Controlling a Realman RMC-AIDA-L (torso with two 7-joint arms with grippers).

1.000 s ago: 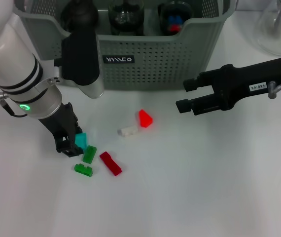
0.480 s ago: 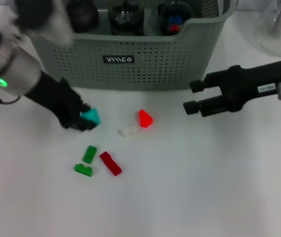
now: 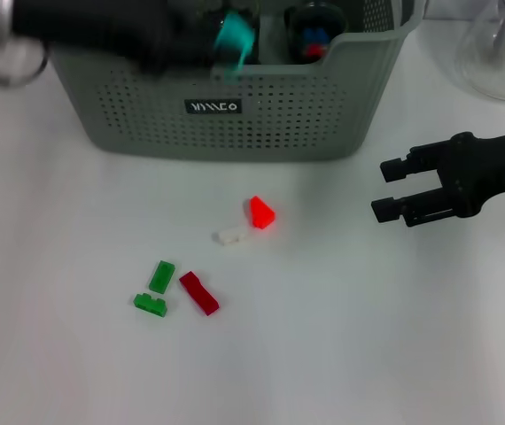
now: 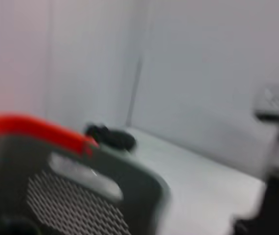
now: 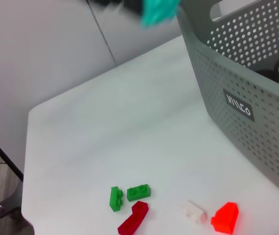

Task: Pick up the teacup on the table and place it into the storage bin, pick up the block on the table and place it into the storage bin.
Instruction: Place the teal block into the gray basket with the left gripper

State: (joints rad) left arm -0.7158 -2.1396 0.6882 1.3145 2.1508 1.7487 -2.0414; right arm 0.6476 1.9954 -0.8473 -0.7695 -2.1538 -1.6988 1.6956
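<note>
Pinching a teal block (image 3: 234, 39), the left gripper (image 3: 201, 37) hovers over the storage bin (image 3: 261, 115) at upper left; the right gripper (image 3: 394, 189) waits spread at right.

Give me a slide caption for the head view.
Left tool carries a teal block over the storage bin; five blocks remain on the table.

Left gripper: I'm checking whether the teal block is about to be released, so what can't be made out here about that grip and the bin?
- Left gripper, head view: motion-blurred; finger hold on the teal block unreadable.
- Left wrist view: blurred; shows neither fingers nor block, only the storage bin rim.
- Bin contents, head view: cut off by the top edge.
- Right gripper: open, off to the right.
</note>
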